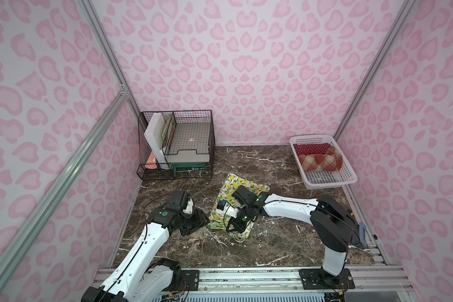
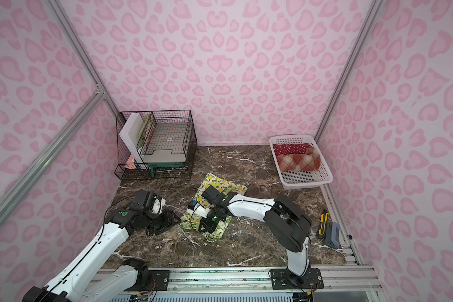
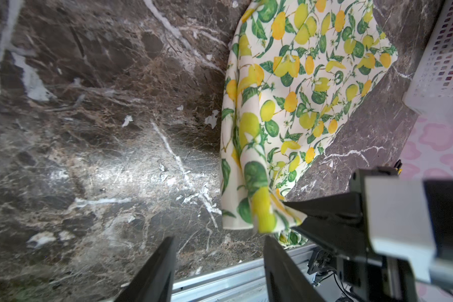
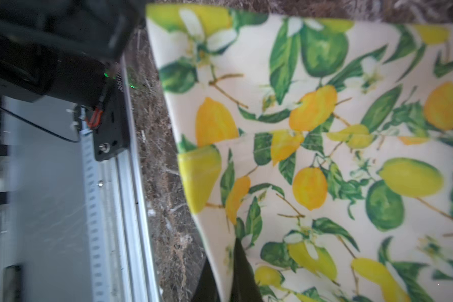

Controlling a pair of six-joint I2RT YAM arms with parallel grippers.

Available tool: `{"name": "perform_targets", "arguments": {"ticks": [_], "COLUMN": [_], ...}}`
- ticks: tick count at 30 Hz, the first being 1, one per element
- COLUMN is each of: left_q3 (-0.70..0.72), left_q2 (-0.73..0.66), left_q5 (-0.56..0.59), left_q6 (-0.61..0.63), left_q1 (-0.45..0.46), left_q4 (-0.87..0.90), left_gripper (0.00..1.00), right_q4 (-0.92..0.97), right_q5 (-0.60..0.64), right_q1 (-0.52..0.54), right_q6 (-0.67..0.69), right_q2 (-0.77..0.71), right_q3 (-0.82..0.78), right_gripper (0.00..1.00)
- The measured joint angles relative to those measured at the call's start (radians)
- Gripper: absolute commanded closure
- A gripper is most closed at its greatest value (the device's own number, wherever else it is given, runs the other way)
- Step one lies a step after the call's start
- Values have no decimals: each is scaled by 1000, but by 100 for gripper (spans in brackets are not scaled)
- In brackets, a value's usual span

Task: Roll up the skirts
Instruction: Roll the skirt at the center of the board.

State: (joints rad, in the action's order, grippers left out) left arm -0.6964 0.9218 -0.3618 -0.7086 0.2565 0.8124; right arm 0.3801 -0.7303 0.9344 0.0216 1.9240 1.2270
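**Lemon skirt roll: one corner pinched, other side waiting**

The right tool point(image 4: 226, 266) is pinching a near corner of the lemon skirt point(image 1: 236, 181), jaws closed tight on the cloth, and is holding that corner raised a little off the tabletop point(image 1: 272, 235). The left tool point(image 3: 219, 239) is hanging low with its jaws apart and nothing in them, just beside the skirt's near edge.

My take on doing this step well: the left tool should be grabbing the opposite near corner at the same height, so both ends are turning over together. If only one side is leading, the roll is going to come out cone-shaped. I'd keep the first fold small and tight, then roll away toward the far end. Light downward pressure should stop the whole strip sliding.

On materials, the lemon skirt is looking like thin, limp woven cloth. It's lying in a longish flat strip mid-tabletop, with soft creases and a droopy fold where it's lifted. The tabletop is glossy dark marble-look, so I'm guessing it gives little grip.

The dot skirt point(image 1: 311, 148) and plaid skirt point(image 1: 319, 162) are sitting as plump rolls, side by side and touching. Both are in the white perforated plastic basket point(image 1: 330, 183) at the far right corner.
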Motion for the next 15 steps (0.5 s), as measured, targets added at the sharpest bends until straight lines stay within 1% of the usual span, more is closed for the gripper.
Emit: {"name": "perform_targets", "arguments": {"ticks": [6, 11, 15], "left_q3": [38, 47, 75], "left_q2": [-40, -55, -52], "left_q5": [0, 2, 8], "left_q6": [-29, -50, -74], "left_q1": [0, 6, 31], "left_q4": [-13, -35, -77], "left_gripper": [44, 46, 48], "right_q4": [22, 96, 146], "right_q5": [-357, -510, -528], "right_q1": [-91, -169, -189], "right_q6": [23, 98, 126], "right_q2": [154, 250, 320], "right_q3": [39, 114, 143], "right_gripper": [100, 100, 100]}}
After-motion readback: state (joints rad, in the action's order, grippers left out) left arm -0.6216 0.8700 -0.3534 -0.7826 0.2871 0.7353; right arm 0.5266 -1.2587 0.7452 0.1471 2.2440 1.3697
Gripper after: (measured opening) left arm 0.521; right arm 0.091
